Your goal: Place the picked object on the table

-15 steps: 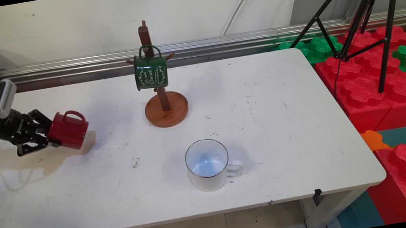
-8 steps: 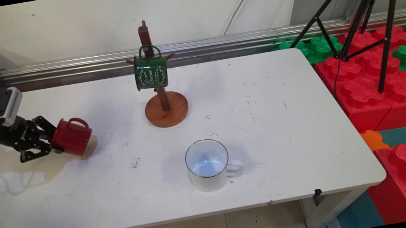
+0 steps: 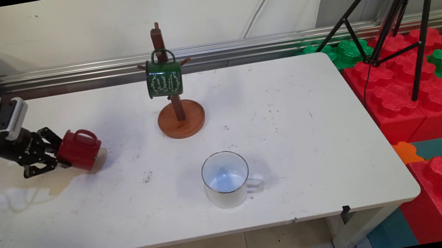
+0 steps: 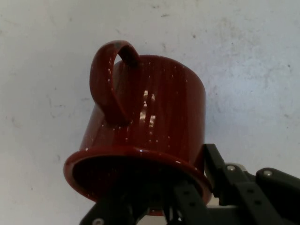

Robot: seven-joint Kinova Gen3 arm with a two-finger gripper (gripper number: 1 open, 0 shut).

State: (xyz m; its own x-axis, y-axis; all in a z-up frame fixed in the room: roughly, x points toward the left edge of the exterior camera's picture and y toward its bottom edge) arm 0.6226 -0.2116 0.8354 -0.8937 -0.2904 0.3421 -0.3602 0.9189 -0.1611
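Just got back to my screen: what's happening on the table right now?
The claw is shut on the rim of a red mug, holding it tipped on its side, handle up, low over the white table's left part. A green mug hangs on the wooden mug tree farther back. A white mug stands upright near the front edge.

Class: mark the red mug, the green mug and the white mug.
red mug (image 3: pixel 80 150), main view, on its side wall
green mug (image 3: pixel 164 80), main view, on its lettered side
white mug (image 3: pixel 226 179), main view, on its inner wall
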